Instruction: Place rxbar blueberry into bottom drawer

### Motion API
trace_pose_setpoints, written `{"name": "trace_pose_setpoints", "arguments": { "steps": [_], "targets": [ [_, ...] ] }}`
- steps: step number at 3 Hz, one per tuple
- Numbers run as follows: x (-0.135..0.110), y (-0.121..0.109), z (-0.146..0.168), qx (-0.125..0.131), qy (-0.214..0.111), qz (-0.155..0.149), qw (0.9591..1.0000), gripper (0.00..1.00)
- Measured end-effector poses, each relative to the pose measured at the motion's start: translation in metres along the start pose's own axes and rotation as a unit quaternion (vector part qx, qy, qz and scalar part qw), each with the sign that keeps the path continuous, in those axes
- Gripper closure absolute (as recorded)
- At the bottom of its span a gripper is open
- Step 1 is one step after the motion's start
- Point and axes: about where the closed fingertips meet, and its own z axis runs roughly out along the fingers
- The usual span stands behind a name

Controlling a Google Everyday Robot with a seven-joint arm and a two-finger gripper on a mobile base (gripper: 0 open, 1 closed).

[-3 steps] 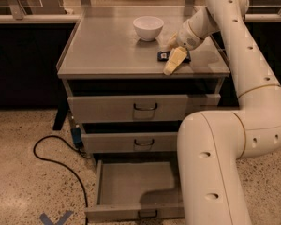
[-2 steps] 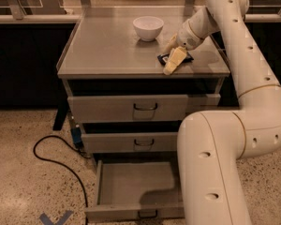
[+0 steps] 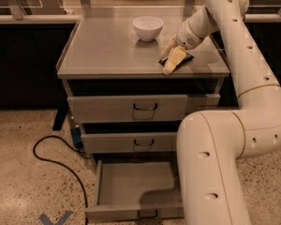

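I see the grey metal drawer cabinet (image 3: 75, 86) from the front and a little above. The robot's cream two-finger hand (image 3: 165, 63) is low over the cabinet's flat grey worktop (image 3: 107, 46), near its front right corner. It reaches in from the cabinet's right side on the thick white arm (image 3: 234, 125). The hand is shut and holds nothing clear of the surface. The near finger (image 3: 174, 60) crosses over the small flat dark-wrapped rxbar blueberry (image 3: 186, 56), which lies on the worktop at that same corner. Both fingers press on it. A round white bowl (image 3: 147, 27) stands upright towards the back middle of the worktop, apart from the bar. The wide shallow grey bottom drawer (image 3: 131, 182) is pulled out at the cabinet's foot and shows its plain floor. The arm's lower link covers its right part. The two grey drawers above it, the middle drawer (image 3: 131, 143) and the top drawer (image 3: 112, 108), sit pushed in. A black cable (image 3: 51, 158) curls on the speckled floor left of the cabinet
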Motion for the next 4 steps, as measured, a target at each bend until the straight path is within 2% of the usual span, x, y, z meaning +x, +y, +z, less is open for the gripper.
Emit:
{"name": "trace_pose_setpoints", "arguments": {
  "steps": [3,4],
  "targets": [
    [-0.009,-0.003,-0.008,0.012,-0.01,-0.015,0.9998,1.0],
    [-0.052,-0.017,-0.018,0.054,0.023,-0.059,0.9965,1.0]
  ]
}}
